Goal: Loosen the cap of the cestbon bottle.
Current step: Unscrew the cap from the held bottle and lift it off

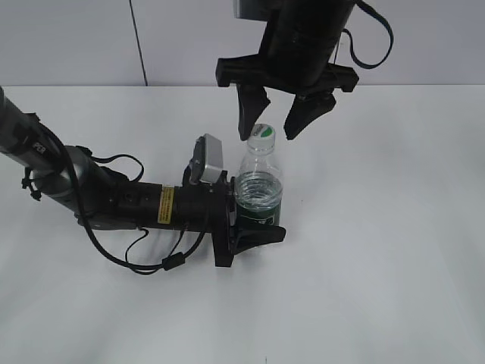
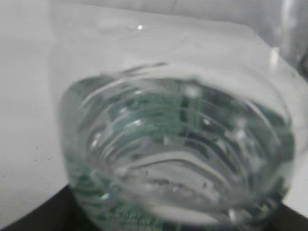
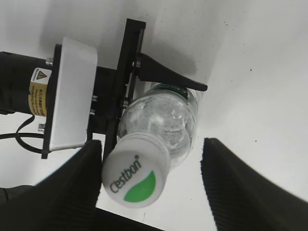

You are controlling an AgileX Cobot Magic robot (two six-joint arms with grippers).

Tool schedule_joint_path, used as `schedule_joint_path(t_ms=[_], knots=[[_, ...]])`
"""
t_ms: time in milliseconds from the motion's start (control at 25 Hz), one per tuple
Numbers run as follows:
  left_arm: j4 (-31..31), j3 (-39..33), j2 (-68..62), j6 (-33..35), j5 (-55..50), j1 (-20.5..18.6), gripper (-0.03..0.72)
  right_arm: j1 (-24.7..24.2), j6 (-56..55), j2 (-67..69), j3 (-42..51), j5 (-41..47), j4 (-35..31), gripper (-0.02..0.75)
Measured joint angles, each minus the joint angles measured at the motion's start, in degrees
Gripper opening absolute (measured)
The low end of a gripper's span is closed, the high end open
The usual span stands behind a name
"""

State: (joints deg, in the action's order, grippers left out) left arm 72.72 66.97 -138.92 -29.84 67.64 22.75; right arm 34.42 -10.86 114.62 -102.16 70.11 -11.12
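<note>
The cestbon bottle (image 1: 259, 186) stands upright on the white table, clear and ribbed, with a dark green label band low down. My left gripper (image 1: 254, 212) lies level and is shut on it at the label; one black finger (image 3: 168, 79) shows beside the bottle (image 3: 163, 120). The left wrist view is filled by the blurred bottle (image 2: 178, 154). The white cap (image 1: 262, 135) with its green patch sits on the neck. My right gripper (image 1: 270, 125) hangs open above it. The cap (image 3: 136, 179) sits close to one finger of the right gripper (image 3: 151, 161), far from the other.
The white table (image 1: 379, 250) spreads to the right and front of the bottle. The left arm with its black cables (image 1: 114, 205) lies across the table's left half. A pale wall (image 1: 76, 38) stands behind.
</note>
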Motion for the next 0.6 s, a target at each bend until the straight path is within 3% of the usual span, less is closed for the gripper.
schedule_joint_path(t_ms=[600], knots=[[-0.2,0.0,0.0,0.0,0.0,0.0,0.424,0.0,-0.3,0.0,0.0,0.0,-3.0,0.489]])
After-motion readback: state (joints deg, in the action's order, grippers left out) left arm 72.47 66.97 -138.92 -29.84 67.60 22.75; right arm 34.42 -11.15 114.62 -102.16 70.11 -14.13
